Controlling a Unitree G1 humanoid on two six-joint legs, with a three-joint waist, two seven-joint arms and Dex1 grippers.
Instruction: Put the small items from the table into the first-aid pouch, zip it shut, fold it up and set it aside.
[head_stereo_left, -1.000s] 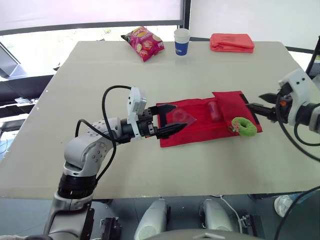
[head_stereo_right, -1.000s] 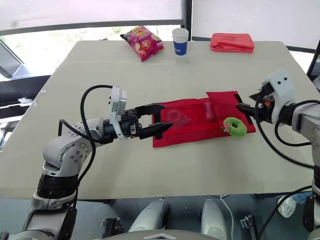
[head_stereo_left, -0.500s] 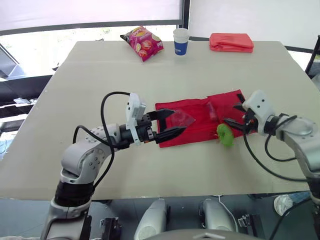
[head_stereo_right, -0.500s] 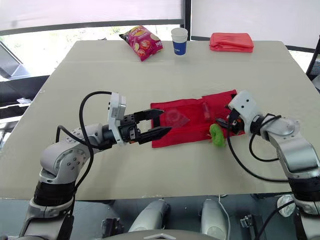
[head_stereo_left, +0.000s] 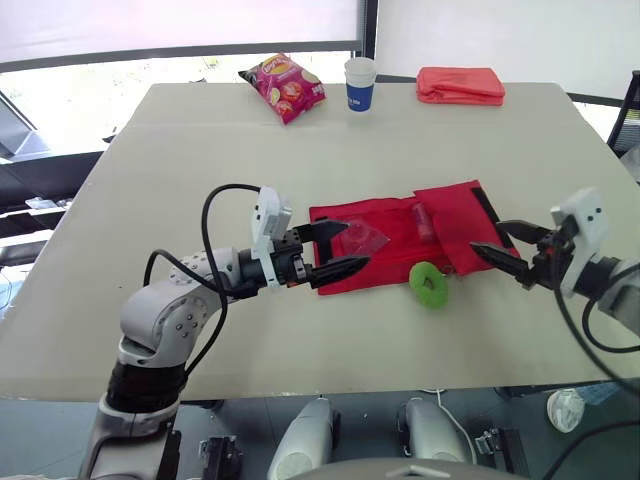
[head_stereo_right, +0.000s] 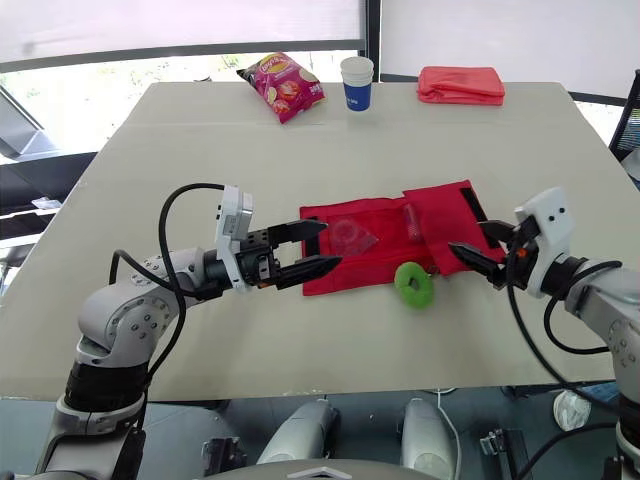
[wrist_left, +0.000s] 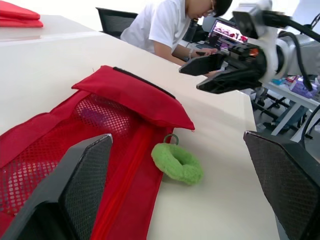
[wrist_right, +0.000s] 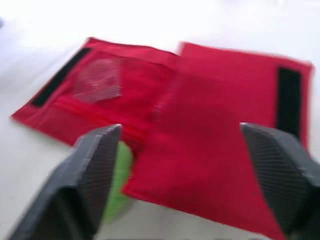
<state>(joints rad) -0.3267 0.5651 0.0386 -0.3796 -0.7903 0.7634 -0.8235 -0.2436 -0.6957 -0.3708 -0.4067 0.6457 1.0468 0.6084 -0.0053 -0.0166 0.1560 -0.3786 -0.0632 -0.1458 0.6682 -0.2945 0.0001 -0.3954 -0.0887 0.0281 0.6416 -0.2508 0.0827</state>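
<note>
The red first-aid pouch (head_stereo_left: 400, 235) lies unfolded in the middle of the table, with its right flap (wrist_left: 130, 95) slightly raised. Its mesh pockets hold a clear packet (head_stereo_left: 365, 235) and a small pink item (head_stereo_left: 424, 220). A fuzzy green ring (head_stereo_left: 430, 285) rests on the table just in front of the pouch, near the flap. My left gripper (head_stereo_left: 355, 245) is open over the pouch's left end, with nothing between its fingers (wrist_left: 75, 185). Just right of the flap hovers my right gripper (head_stereo_left: 487, 237), open and empty, apart from the ring (wrist_right: 117, 170).
Along the far edge sit a chips bag (head_stereo_left: 285, 85), a blue-and-white cup (head_stereo_left: 359, 84) and a folded red cloth (head_stereo_left: 460, 85). A person (wrist_left: 170, 25) sits at a desk beyond the table's right side.
The green ring slid off the pouch's right flap onto the table in front. My right gripper swept in toward the pouch, then drew back to the right. The left arm barely moved.
</note>
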